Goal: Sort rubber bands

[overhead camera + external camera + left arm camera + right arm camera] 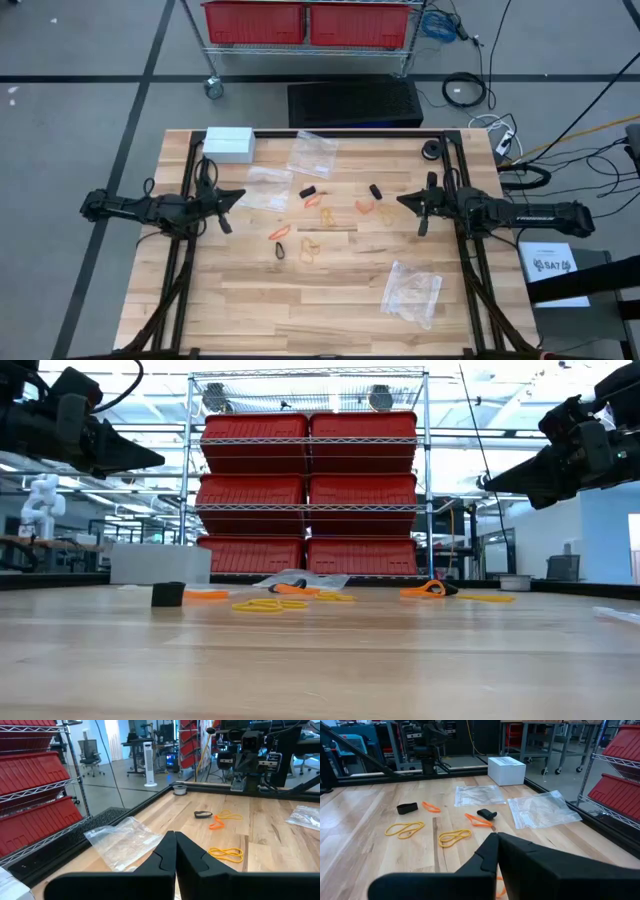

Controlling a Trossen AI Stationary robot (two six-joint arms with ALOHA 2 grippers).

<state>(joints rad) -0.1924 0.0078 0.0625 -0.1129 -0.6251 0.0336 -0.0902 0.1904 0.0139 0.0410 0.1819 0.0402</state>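
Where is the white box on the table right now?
In the high view the white box sits at the table's far left corner, just beyond the left gripper, with a clear plastic bag to its right.

Wooden table [250,310] carries rubber bands [310,245], plastic bags [412,292], white box [227,144].

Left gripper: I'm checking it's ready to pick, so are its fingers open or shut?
Shut. In the left wrist view the left gripper's two dark fingers meet with no gap, holding nothing.
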